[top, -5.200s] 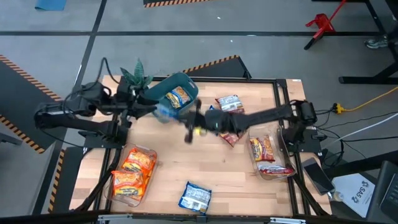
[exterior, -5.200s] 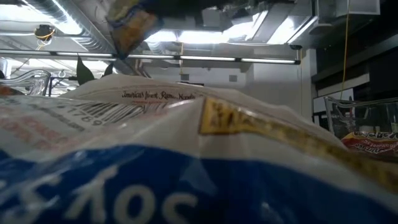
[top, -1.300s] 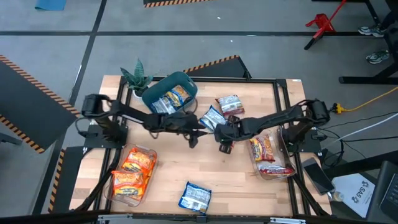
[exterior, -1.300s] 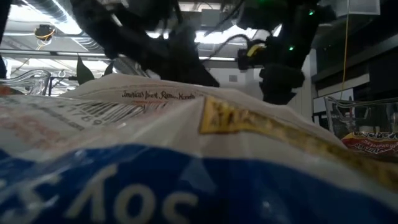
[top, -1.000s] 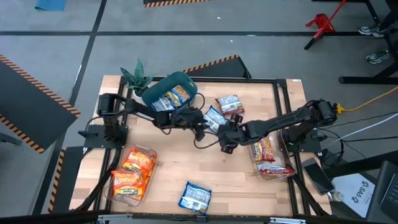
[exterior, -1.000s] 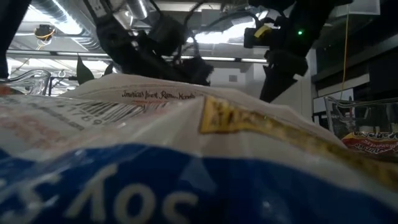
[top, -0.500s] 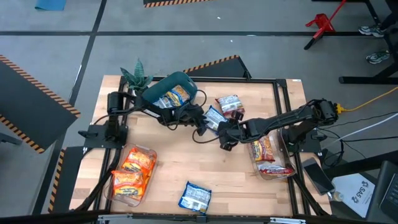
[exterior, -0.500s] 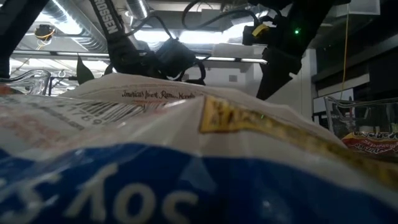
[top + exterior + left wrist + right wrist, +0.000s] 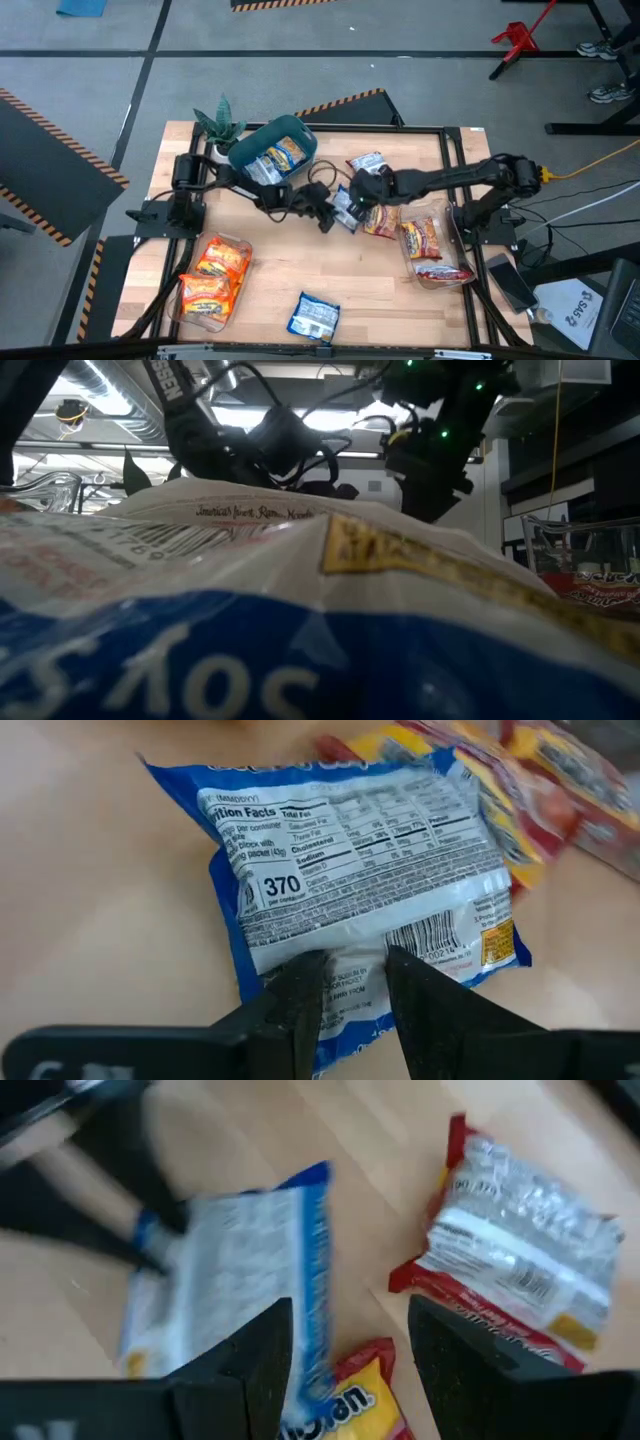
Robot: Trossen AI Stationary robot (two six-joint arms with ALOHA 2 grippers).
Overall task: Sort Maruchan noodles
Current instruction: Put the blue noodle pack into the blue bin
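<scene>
Since a moment ago both arms have shifted toward the middle of the wooden table [image 9: 280, 255]: the left gripper [image 9: 328, 215] has slid further along to the edge of a blue-and-white noodle packet [image 9: 345, 203], and the right gripper [image 9: 362, 190] has come down from higher over the table to sit just over the same packet.

From the left wrist camera, the left gripper's [image 9: 352, 982] two dark fingers [image 9: 300, 995] pinch the packet's [image 9: 350, 880] near edge, with the crinkled wrapper bunched between them; the nutrition label faces up.

The right gripper [image 9: 345, 1345] hangs with its fingers spread apart and nothing between them. Just beyond its fingertips lies the blue packet [image 9: 235, 1280], and beside that a red-and-white packet [image 9: 520, 1250], label side up.

Behind the left gripper, a teal bin [image 9: 272, 148] holds more packets. Nearer the table's front edge, a clear tray [image 9: 212, 281] holds orange packets, a second tray [image 9: 437, 255] on the right arm's side holds red ones, and a lone blue packet [image 9: 314, 318] lies between them.
</scene>
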